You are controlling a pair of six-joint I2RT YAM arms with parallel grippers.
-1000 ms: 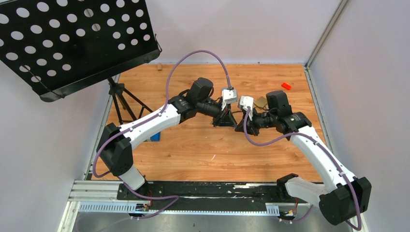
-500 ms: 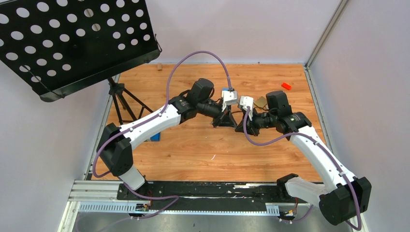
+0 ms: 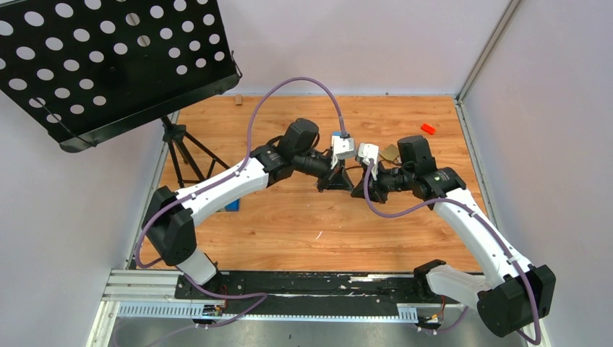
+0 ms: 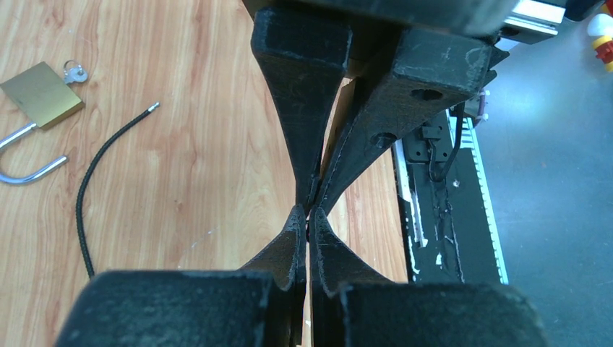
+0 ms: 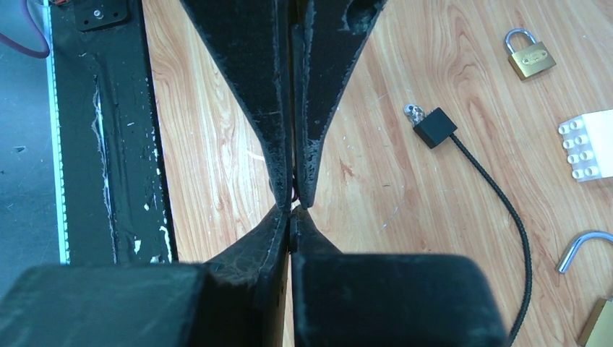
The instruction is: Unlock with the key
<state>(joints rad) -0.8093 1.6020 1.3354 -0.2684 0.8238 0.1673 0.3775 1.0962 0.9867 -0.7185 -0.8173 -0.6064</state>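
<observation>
My left gripper (image 3: 345,182) and right gripper (image 3: 355,187) hang over the middle of the wooden table, tip to tip. Both are shut. The left wrist view has my left fingertips (image 4: 298,217) pressed together just under the right gripper (image 4: 316,195). In the right wrist view the right gripper (image 5: 291,212) meets the left gripper (image 5: 293,194) the same way. Only a thin dark sliver shows at the tips, too small to name. A tiny grey key (image 4: 74,72) lies at the base of a big brass padlock (image 4: 40,94), whose shackle (image 4: 29,155) stands open.
A black cable (image 5: 499,210) with a blocky black end (image 5: 436,128) lies on the wood, a small silvery bit (image 5: 413,112) beside the block. A small shut brass padlock (image 5: 531,58) and a white toy brick (image 5: 589,144) lie farther off. A black perforated stand (image 3: 108,58) overhangs the far left corner.
My left gripper's fingers have drawn together. The right arm has stayed put.
</observation>
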